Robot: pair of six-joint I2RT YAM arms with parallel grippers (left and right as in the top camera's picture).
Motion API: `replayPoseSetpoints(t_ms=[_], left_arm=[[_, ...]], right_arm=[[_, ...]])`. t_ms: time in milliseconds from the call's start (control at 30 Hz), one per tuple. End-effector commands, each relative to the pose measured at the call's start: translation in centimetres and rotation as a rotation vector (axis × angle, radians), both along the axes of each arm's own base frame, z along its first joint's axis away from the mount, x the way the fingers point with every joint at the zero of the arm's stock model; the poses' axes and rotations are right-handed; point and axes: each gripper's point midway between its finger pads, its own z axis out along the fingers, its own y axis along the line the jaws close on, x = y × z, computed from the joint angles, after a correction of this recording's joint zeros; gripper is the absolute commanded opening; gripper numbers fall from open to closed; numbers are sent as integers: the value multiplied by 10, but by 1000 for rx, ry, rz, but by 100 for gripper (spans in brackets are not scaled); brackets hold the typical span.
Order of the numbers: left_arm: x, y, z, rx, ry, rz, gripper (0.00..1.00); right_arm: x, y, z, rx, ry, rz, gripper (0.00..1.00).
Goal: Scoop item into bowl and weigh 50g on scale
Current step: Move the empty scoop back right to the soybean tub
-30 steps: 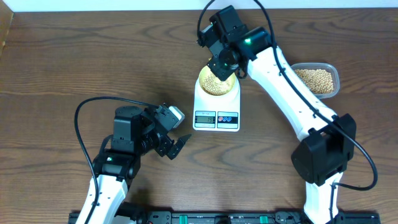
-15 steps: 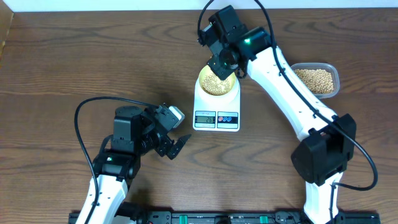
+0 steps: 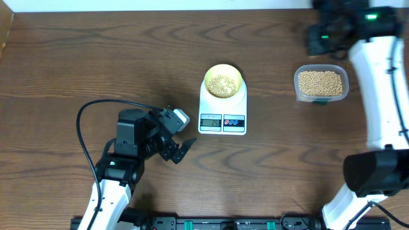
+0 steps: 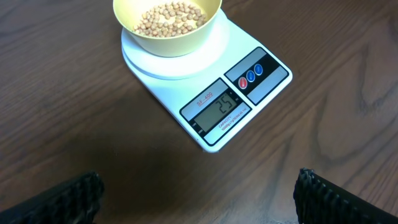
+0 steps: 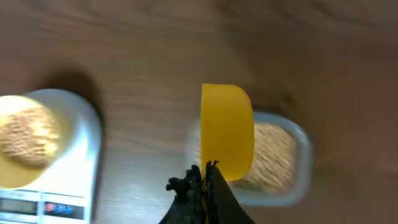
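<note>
The scale (image 4: 180,87) has a grey display (image 4: 222,107) on its front edge. In the left wrist view the digits on the display read 25. A short red line of print (image 4: 206,98) above the display and a finer line below it are too small to read.

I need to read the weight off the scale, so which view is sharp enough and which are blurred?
Left wrist view: sharp, evenly lit, no glare, and the display on the scale reads clearly. Right wrist view: smeared throughout, with scale, bowl and tub all soft; only the yellow scoop keeps an edge. Overhead view: mostly crisp, but the display is too small to read easily.
</note>
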Motion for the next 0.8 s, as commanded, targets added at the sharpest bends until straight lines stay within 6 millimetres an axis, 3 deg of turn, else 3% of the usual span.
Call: replayPoseSetpoints(t_ms=[0,167,233,433,767], left_arm=[[3,2,6,2,-18,12,99],[3,2,6,2,-18,12,99],[3,2,6,2,-18,12,99],[3,2,6,2,-18,12,99],[3,2,6,2,-18,12,99]], right_arm=[[-16,-39,1,12,48,-105,1],[-32,-72,-11,12,120,-145,1],[-37,-76,-20,18,155,-137,1],[-40,-77,-44,13,202,-123,1],[-40,-77,-66,17,224,-127,1]])
